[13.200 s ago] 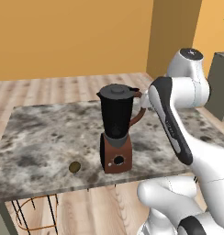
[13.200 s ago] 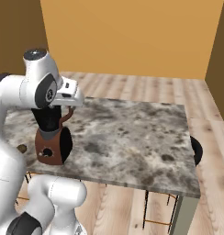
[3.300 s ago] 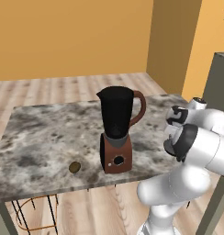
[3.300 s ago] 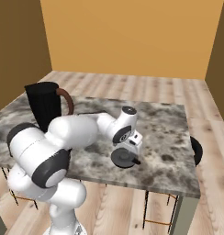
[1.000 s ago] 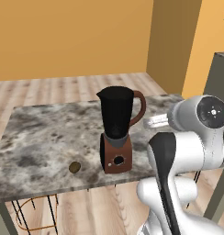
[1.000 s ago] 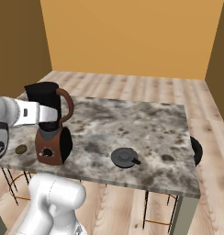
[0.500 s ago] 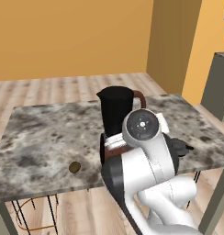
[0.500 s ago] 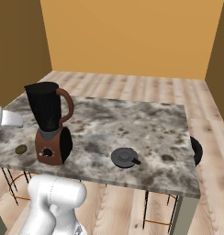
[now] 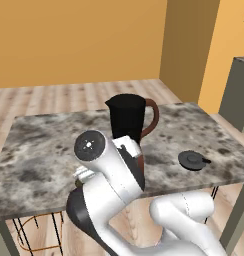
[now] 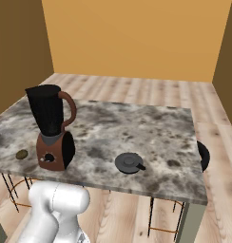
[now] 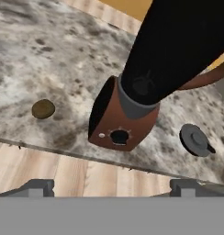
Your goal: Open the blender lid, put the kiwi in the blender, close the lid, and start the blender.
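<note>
The blender (image 10: 51,128) stands near the middle of the marble table's front edge, its black jar (image 9: 126,117) open at the top. Its lid (image 10: 129,162) lies flat on the table to the blender's right, also seen as the lid (image 9: 192,160) and the lid (image 11: 195,139). The kiwi (image 10: 22,154) rests on the table just left of the blender base. In the hand view the kiwi (image 11: 43,109) lies left of the blender base (image 11: 120,124) with its round dial (image 11: 119,136). My gripper (image 11: 112,187) is open with nothing between its fingers, out beyond the table's front edge and facing the base.
The marble table (image 10: 151,128) stretches wide behind and to the right of the blender. Wire stools (image 10: 163,218) stand under it, and a dark round seat (image 10: 203,154) sits at its right side. My own arm (image 9: 109,170) covers the blender base in the left base view.
The arm has swung from the right side across the front of the blender to its left. The lid has gone from the jar to the table; the blender and kiwi have stayed put. The jaws have opened.
</note>
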Controlling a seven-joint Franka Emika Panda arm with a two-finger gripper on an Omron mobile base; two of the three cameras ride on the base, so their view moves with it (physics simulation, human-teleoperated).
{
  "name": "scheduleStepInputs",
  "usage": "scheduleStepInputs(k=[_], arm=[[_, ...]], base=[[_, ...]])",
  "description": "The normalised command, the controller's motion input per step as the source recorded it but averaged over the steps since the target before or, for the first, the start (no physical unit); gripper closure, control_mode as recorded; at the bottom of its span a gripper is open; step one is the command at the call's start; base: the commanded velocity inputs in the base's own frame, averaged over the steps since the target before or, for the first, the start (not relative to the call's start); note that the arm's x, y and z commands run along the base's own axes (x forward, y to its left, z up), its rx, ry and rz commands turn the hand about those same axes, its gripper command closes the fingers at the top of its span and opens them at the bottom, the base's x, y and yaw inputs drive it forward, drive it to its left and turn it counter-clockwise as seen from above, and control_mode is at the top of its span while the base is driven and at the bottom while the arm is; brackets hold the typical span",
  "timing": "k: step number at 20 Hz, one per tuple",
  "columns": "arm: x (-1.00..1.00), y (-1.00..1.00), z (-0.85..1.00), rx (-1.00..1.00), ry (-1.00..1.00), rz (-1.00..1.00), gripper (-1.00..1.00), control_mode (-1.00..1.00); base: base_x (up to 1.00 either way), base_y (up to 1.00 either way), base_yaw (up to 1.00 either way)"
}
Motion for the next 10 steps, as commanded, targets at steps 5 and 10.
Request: scheduleStepInputs(k=[5,10], arm=[[0.28,0.41,-0.41,-0.01,0.18,0.04,-1.00,-1.00],[0.48,0.18,-0.48,0.00,0.14,0.03,-1.00,-1.00]], base=[[0.00,0.00,0.00],[0.00,0.00,0.00]])
